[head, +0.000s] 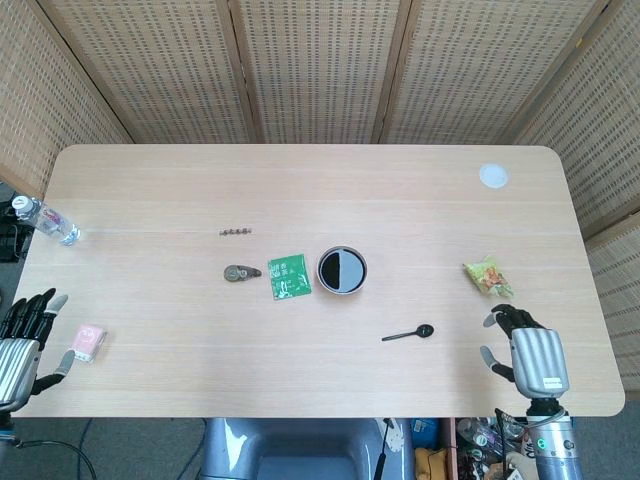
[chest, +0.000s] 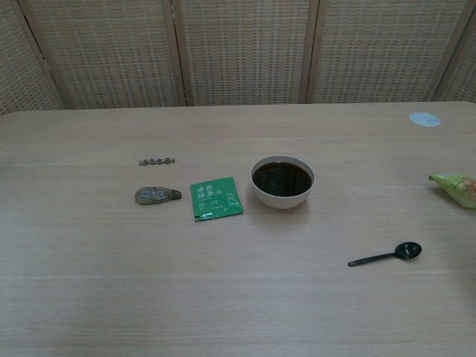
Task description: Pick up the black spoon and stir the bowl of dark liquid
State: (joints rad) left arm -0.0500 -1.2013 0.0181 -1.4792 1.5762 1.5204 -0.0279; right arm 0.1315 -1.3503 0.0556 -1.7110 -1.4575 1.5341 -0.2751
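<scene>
black spoon [head: 409, 333] flat on counter [head: 300, 190], nothing blocking; bowl [head: 342, 270] beside green packet [head: 288, 277]. right hand [head: 525, 352] empty, fingers apart; left hand [head: 22, 338] likewise.

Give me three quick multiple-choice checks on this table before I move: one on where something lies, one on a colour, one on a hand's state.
1. Where does the black spoon lie?
A. inside the bowl
B. flat on the table, nearer the robot than the bowl and toward its right
C. on the green packet

2. What colour is the packet just left of the bowl?
A. green
B. red
C. blue

3. What is the right hand doing?
A. holding the spoon
B. pressing the bowl
C. holding nothing, fingers apart

Answers: B, the spoon lies apart from the bowl; A, its face is green; C, the spoon lies untouched beside it.
</scene>
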